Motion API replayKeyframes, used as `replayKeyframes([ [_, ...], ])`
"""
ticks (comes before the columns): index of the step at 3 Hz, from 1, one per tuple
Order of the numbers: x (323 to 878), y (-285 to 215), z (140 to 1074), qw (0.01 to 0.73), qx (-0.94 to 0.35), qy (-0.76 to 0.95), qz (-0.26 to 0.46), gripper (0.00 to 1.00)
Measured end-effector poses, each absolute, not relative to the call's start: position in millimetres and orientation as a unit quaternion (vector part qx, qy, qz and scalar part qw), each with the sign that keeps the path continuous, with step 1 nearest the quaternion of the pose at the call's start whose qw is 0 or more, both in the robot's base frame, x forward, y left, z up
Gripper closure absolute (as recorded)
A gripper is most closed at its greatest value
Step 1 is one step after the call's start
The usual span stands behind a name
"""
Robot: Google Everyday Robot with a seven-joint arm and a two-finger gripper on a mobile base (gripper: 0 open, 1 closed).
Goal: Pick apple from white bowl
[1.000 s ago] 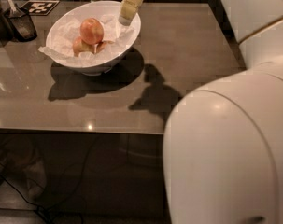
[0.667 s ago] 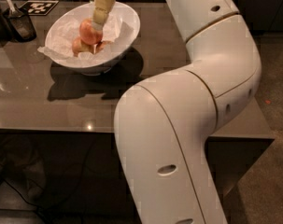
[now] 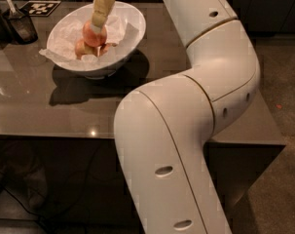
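The gripper (image 3: 99, 25) hangs over the white bowl (image 3: 132, 29) at the far left of the dark table (image 3: 49, 112), its tan end pointing down and meeting the top of the apple (image 3: 94, 37); whether it has closed on the fruit or only rests against it cannot be told from this view; the apple, red-orange and glossy, sits in the middle of the bowl on crumpled white paper (image 3: 64, 39), with paler tan-pink fruits (image 3: 82, 48) just beside it, low on its left side and touching it; the paper spills over the bowl's left rim onto the table; the robot's white arm (image 3: 210, 82) fills the right and lower part of the view, bending at a broad elbow and running up past the top edge above the bowl; behind the bowl, at the table's far left corner, stands a small dark container (image 3: 21, 27) with a utensil (image 3: 9, 4) leaning in it, and a black-and-white marker card (image 3: 41, 7) lies flat just beside it; the bowl casts a dark shadow on the tabletop.
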State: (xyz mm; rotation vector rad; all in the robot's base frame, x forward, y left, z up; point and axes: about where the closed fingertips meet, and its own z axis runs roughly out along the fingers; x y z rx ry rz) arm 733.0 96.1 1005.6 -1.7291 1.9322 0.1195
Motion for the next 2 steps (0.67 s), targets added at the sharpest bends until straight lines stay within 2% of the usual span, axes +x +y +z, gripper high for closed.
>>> replayKeyframes([
  [2,749.8,116.7,970.2,0.248,-0.638,0.727,0.052,0.0],
])
